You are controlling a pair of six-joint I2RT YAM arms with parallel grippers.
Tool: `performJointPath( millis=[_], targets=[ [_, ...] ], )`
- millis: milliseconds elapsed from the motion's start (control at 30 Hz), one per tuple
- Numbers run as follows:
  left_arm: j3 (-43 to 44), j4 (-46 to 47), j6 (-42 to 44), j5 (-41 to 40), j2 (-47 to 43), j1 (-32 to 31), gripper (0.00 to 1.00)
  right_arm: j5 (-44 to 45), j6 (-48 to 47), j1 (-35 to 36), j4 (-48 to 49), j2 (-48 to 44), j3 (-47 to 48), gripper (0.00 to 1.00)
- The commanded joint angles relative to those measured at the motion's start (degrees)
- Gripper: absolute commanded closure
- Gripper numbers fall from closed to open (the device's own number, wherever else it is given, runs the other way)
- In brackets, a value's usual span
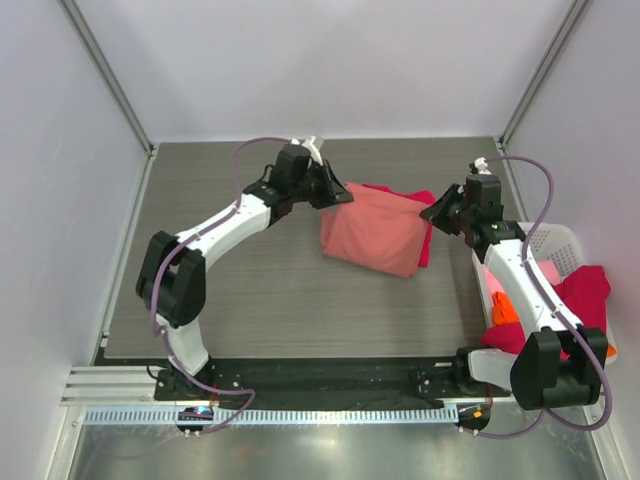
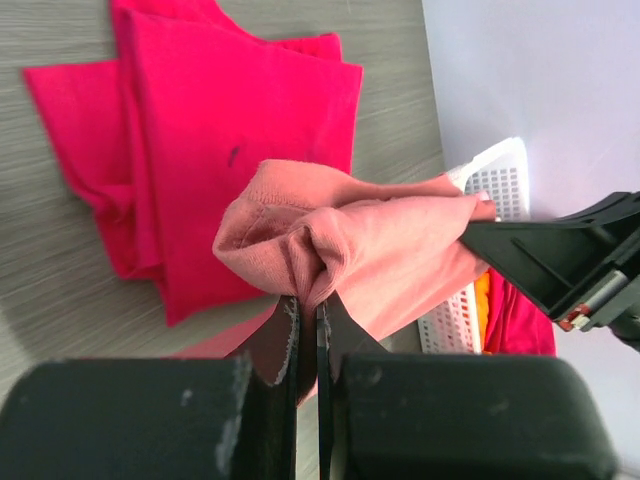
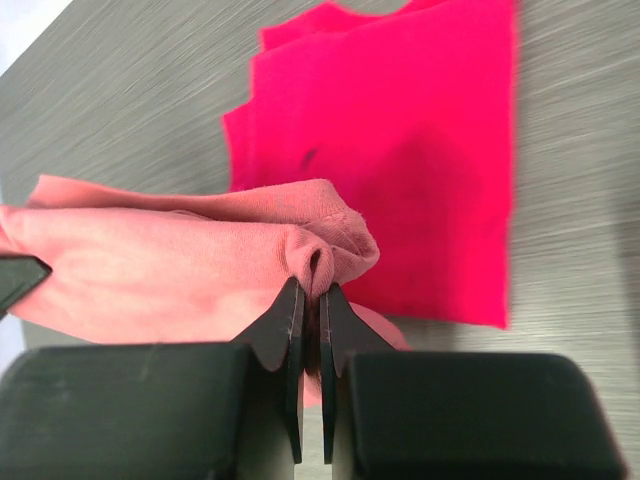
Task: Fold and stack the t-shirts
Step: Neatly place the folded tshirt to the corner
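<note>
A salmon-pink t-shirt (image 1: pixel 375 232) hangs stretched between my two grippers above the table. My left gripper (image 1: pixel 338 192) is shut on its left top corner (image 2: pixel 300 250). My right gripper (image 1: pixel 436 212) is shut on its right top corner (image 3: pixel 320 245). A folded crimson-red t-shirt (image 2: pixel 220 130) lies flat on the table under and behind the salmon one; it also shows in the right wrist view (image 3: pixel 410 150) and peeks out in the top view (image 1: pixel 428 240).
A white lattice basket (image 1: pixel 560 245) stands at the right edge, holding red (image 1: pixel 585 290), orange (image 1: pixel 503 310) and light pink cloth. It shows in the left wrist view (image 2: pixel 490 180). Grey walls enclose the wood-grain table (image 1: pixel 250 300).
</note>
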Motion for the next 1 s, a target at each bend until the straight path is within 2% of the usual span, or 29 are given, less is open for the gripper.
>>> performJointPath(
  millis=[0,233,367,500,533,567,600,633,667,767,833,967],
  targets=[
    [6.3,1.2,-0.6,-0.3,3.7,-1.0,1.0,1.1,-2.7,-2.7,0.2,0.7,1.7,0.99],
    [16.4,1.4,-1.5,0.7,14.0,-1.1,1.0,2.2,-3.5,-6.9,0.8,7.6,5.4,0.99],
    [23.4,1.1,-2.6,1.1,20.7,-1.0,1.0,4.2,-3.4,-8.2,3.3,14.9,11.2,0.99],
    [30.9,0.9,-5.7,1.8,28.7,-0.1,1.0,3.3,-4.4,-8.9,4.2,28.7,20.4,0.99],
    [33.1,1.0,-6.3,1.8,31.6,0.2,1.0,3.6,-4.5,-8.9,4.1,31.0,22.0,0.91],
    [34.2,1.0,-6.6,2.1,32.9,0.4,0.96,3.9,-4.5,-8.9,3.9,32.7,24.5,0.68],
    [35.3,1.0,-7.0,2.0,34.1,0.7,0.87,4.2,-4.3,-8.9,3.8,34.1,25.2,0.45],
    [36.7,0.7,-6.9,2.3,36.0,0.9,0.73,4.3,-4.2,-8.9,3.7,36.5,25.8,0.23],
    [37.3,0.7,-6.7,2.5,36.4,1.4,0.47,4.0,-4.2,-8.9,3.7,37.0,26.5,0.2],
    [36.2,-1.9,-2.9,-0.5,33.9,3.0,0.17,2.8,-5.2,-8.7,3.8,35.2,25.0,0.18],
    [32.6,-2.7,0.2,-2.2,29.3,3.8,0.12,4.9,-6.4,-7.5,3.9,31.3,22.7,0.17],
    [26.1,-4.3,3.7,-4.9,21.6,5.2,0.11,10.1,-8.5,-4.5,2.7,24.5,18.2,0.17]
  ],
)
